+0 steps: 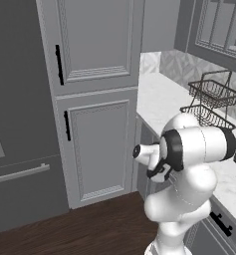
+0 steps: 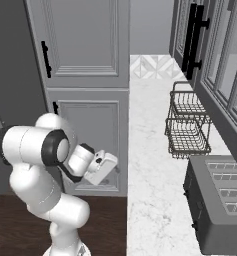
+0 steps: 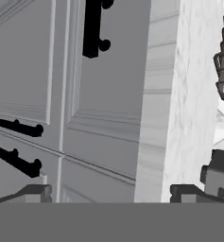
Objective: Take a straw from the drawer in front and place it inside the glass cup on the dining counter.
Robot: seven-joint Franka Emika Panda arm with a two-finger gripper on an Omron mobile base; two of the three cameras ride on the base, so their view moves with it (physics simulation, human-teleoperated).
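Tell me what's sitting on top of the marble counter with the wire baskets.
On the marble counter stand stacked wire baskets and a dark toaster. What is in the baskets cannot be made out.

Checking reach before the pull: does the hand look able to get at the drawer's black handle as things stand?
Probably yes. The open hand faces the closed drawer, and nothing stands between it and the black handle, though it is not yet touching it.

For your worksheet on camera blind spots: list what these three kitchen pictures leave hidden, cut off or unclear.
- Drawer: front shut in the hand view, so its inside is hidden.
- Toaster: cut off by the right and bottom edges of the right base view.
- Wire baskets: contents too small to tell in the left base view.
- Gripper: open; just the fingertips show in the hand view.
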